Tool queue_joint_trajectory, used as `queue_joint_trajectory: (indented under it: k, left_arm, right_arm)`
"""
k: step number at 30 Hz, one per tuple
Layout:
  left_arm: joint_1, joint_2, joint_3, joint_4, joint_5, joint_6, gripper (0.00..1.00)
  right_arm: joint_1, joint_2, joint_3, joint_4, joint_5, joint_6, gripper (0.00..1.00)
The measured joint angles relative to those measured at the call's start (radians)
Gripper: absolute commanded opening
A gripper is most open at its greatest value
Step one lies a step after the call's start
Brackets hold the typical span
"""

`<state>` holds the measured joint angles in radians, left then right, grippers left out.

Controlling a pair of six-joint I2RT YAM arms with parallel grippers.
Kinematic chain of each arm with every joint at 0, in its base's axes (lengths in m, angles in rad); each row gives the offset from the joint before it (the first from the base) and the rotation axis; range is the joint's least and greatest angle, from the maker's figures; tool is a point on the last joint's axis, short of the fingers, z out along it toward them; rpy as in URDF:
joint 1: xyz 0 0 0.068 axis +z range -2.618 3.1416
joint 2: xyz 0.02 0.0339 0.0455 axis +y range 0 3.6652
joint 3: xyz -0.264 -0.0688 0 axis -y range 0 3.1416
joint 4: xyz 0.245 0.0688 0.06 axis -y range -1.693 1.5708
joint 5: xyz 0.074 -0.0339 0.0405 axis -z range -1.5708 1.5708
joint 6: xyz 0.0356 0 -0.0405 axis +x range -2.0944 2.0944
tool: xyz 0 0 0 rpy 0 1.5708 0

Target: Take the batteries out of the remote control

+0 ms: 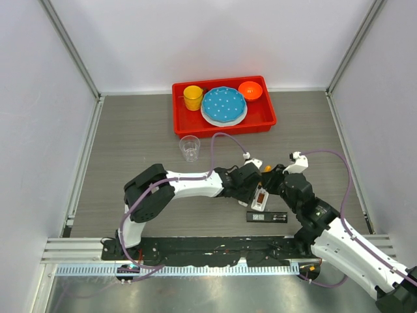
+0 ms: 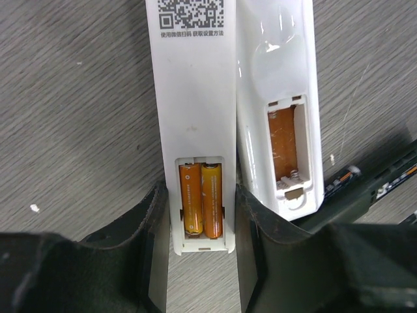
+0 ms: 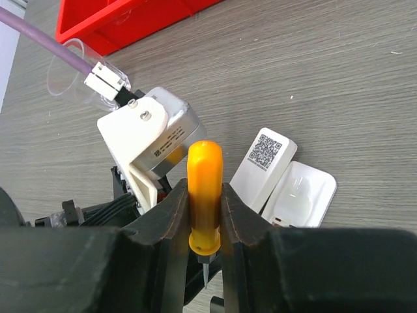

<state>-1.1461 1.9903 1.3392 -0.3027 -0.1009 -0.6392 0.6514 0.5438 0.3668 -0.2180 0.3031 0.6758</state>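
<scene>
Clamps slim remote (image 2: 192, 98) by its long sides with left end effector (image 2: 201, 215), jaws part-closed against the casing. In that remote's open bay, at its near end: two orange batteries (image 2: 201, 199), side by side. Probably light, rigid, slippery; best levered up at one end, then pinched mid-length. Just right of slim remote: second remote (image 2: 277, 59), bay open, contents unclear. Farther right, pinches screwdriver (image 3: 204, 169) by its orange handle in right end effector (image 3: 204, 195), jaws tight, tip down.
</scene>
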Motion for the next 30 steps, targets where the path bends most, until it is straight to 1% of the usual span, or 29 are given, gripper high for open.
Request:
queue_joint_trajectory:
  k: [8, 11, 12, 14, 15, 17, 18, 20, 21, 23, 24, 27, 30]
  left_arm:
    - [0.0, -0.069, -0.076, -0.055, -0.05, 0.084, 0.08]
    - [0.012, -0.118, -0.127, -0.08, -0.066, 0.132, 0.13]
    - [0.018, -0.135, -0.144, -0.088, -0.068, 0.15, 0.16]
    - [0.031, -0.162, -0.175, -0.095, -0.071, 0.187, 0.2]
    - [0.038, -0.175, -0.192, -0.098, -0.072, 0.208, 0.26]
    - [0.047, -0.192, -0.216, -0.101, -0.072, 0.256, 0.32]
    - [0.05, -0.195, -0.222, -0.103, -0.072, 0.27, 0.37]
    - [0.058, -0.198, -0.233, -0.107, -0.066, 0.315, 0.41]
    - [0.058, -0.199, -0.237, -0.107, -0.06, 0.337, 0.46]
    - [0.057, -0.203, -0.244, -0.104, -0.05, 0.375, 0.56]
    - [0.057, -0.205, -0.248, -0.101, -0.04, 0.393, 0.68]
    - [0.057, -0.211, -0.25, -0.099, -0.027, 0.433, 0.82]
    - [0.057, -0.215, -0.254, -0.094, -0.027, 0.449, 0.84]
  right_arm:
    - [0.0, 0.028, 0.0, 0.005, -0.002, 0.0, 0.01]
    - [0.0, 0.04, 0.0, 0.01, -0.002, 0.0, 0.01]
    - [0.0, 0.041, 0.0, 0.012, -0.004, 0.0, 0.01]
    - [0.0, 0.046, 0.0, 0.023, -0.006, 0.0, 0.01]
    - [0.0, 0.049, 0.0, 0.03, -0.008, 0.001, 0.01]
    - [0.0, 0.059, 0.0, 0.039, -0.011, 0.002, 0.01]
    - [0.0, 0.064, 0.0, 0.043, -0.014, 0.002, 0.01]
    - [0.0, 0.077, 0.0, 0.052, -0.018, 0.003, 0.01]
    - [0.0, 0.082, 0.0, 0.056, -0.019, 0.003, 0.01]
    - [0.0, 0.092, 0.0, 0.066, -0.024, 0.003, 0.01]
    - [0.0, 0.097, 0.0, 0.07, -0.027, 0.003, 0.01]
    - [0.0, 0.111, 0.0, 0.087, -0.035, 0.003, 0.01]
    - [0.0, 0.119, 0.0, 0.094, -0.043, 0.003, 0.01]
